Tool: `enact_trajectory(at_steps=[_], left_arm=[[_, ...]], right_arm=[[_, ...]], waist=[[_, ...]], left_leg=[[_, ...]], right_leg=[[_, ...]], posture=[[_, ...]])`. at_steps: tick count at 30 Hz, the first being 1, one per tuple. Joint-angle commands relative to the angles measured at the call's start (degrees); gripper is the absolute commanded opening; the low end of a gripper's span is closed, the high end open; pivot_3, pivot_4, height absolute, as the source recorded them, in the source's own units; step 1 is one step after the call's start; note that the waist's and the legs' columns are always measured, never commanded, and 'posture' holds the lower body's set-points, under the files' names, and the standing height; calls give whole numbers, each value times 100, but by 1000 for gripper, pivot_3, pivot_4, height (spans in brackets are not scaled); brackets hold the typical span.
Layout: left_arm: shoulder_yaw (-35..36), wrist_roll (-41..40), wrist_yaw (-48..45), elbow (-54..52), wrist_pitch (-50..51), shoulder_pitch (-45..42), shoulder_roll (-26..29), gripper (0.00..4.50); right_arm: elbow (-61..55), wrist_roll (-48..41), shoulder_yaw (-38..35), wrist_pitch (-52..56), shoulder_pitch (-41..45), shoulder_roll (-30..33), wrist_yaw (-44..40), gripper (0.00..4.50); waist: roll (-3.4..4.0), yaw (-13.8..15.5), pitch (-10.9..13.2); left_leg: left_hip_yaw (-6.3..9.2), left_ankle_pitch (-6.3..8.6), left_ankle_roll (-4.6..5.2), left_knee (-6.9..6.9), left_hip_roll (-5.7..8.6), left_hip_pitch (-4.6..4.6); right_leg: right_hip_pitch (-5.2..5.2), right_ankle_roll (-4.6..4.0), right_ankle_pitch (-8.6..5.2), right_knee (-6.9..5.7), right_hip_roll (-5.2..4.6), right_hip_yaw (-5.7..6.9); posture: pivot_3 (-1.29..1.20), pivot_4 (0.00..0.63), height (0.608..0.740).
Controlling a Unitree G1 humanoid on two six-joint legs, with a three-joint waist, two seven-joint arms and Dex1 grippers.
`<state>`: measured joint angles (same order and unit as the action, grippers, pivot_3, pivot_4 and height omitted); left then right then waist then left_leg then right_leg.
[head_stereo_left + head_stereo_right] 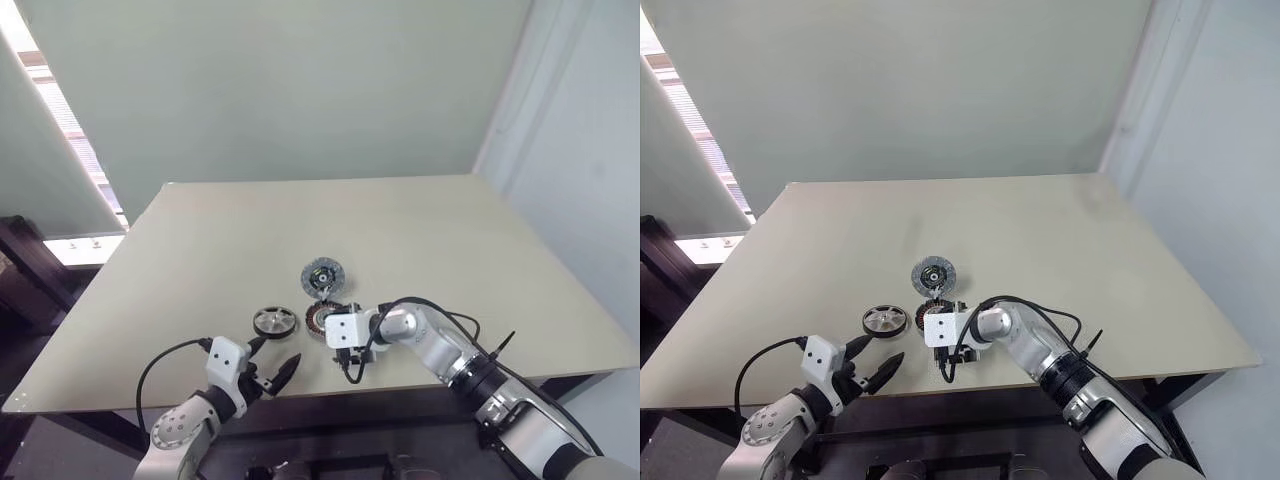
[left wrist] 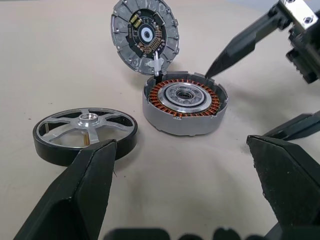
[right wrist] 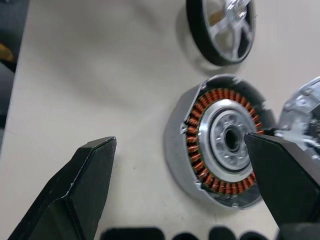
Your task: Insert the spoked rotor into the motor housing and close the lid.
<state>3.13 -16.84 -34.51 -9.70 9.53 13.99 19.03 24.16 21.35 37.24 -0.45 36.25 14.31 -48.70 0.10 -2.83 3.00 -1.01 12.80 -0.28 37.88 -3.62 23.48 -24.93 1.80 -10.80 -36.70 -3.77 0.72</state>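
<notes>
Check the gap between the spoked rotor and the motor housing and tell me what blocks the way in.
Nothing visible does. The spoked rotor lies flat on the table beside the motor housing, with bare tabletop between them. The lid stands tilted up at the housing's far edge, leaving the copper windings uncovered.

From the head camera the housing (image 1: 322,318) is partly covered by the right hand's (image 1: 340,352) white block, so its near edge is hidden there. At that range the lid (image 1: 321,274) is too small to show circuit detail. In the right wrist view the rotor (image 3: 223,27) is cut off by the frame's edge, the lid (image 3: 304,120) runs out of frame, and a black finger (image 3: 285,182) covers part of the housing's rim. In the left wrist view a finger (image 2: 80,197) hides the rotor's near rim. The counter's (image 1: 200,250) near corners fall at the edges of the head views.
</notes>
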Motion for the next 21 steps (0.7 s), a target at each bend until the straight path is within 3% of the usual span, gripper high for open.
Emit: enact_trajectory(at_steps=[1, 5, 8, 17, 19, 21], left_arm=[[50, -100, 23, -215, -56, -31, -11, 4500], [48, -100, 22, -213, -64, -30, -9, 4500], [38, -97, 18, -209, -65, -46, -10, 4500], [19, -96, 3, -199, -65, -83, -17, 4500], [19, -94, 1, -200, -64, -79, -18, 4500], [22, -93, 1, -200, -58, -78, -25, 4500]], right_arm=[[189, 146, -57, -199, 234, -42, 164, 4477], [430, 199, -82, -240, 256, -110, 260, 4477], [532, 215, -103, -257, 260, -156, 305, 3900], [737, 219, -144, -344, 282, -242, 419, 711], [766, 227, -151, -367, 285, -245, 431, 127], [800, 233, -156, -393, 293, -249, 439, 24]], waist=[[0, -1, 0], [0, -1, 0], [0, -2, 0], [-3, -2, -2], [-4, -4, -3], [-4, -3, -3]], left_leg=[[0, 0, 0, 0, 0, 0], [2, 0, 0, -2, 0, 0], [2, 0, 0, -2, -1, -1], [1, -1, 1, -1, 0, -2], [1, 0, 0, 0, -1, -7], [1, 0, -1, 0, -1, -7]], right_leg=[[1, 0, 0, 0, 0, 0], [0, 0, 0, -1, 0, 0], [-1, 0, 0, -1, 1, 0], [2, 0, 0, -2, 1, 0], [5, -1, 1, -2, 1, 0], [3, -6, 4, -3, 1, 0]], posture=[[0, 0, 740], [0, 0, 740], [0, 0, 740], [0, 0, 740], [0, 0, 740], [0, 0, 740]])
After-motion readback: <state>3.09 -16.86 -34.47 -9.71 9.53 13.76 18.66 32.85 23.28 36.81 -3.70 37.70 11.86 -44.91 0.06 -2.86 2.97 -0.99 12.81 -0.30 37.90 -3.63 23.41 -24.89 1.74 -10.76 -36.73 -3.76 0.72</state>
